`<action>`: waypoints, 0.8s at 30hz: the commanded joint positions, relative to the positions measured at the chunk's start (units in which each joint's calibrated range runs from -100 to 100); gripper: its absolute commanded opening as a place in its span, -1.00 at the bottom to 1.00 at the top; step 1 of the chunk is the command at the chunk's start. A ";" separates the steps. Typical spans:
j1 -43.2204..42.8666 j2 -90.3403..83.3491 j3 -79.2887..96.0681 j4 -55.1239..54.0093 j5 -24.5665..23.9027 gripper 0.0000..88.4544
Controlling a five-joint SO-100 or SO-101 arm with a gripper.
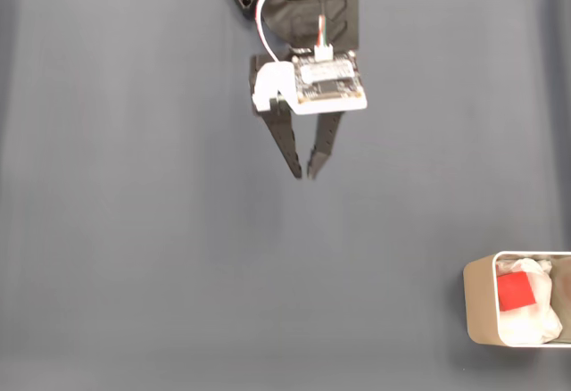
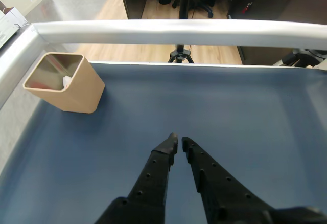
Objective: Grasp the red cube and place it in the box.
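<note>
- In the fixed view the jaws [image 1: 303,175] hang at upper centre, tips nearly pressed together, pinching nothing, with bare tabletop [image 1: 134,230] on all sides.
- The box [image 1: 477,306] sits at the lower right edge, partly cut off.
- The cube [image 1: 515,292] lies inside it on white padding [image 1: 535,320].

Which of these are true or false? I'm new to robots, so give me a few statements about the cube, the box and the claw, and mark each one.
1. The red cube lies inside the box. True.
2. The gripper is holding the cube. False: it holds nothing, its fingertips nearly together.
3. In the fixed view the box sits at the lower right. True.
4. The box is bright blue. False: it is beige, with white soft material inside.
5. The gripper hangs directly over the box. False: it is well apart from it, over the bare grey table.
</note>
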 commanded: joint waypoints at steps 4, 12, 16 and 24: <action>1.73 -12.24 11.08 -1.41 1.37 -1.00; 3.22 -24.20 25.41 -0.43 2.34 -1.00; 3.29 -30.61 31.89 2.36 2.39 -1.00; 3.36 -37.89 39.73 7.44 1.71 -1.00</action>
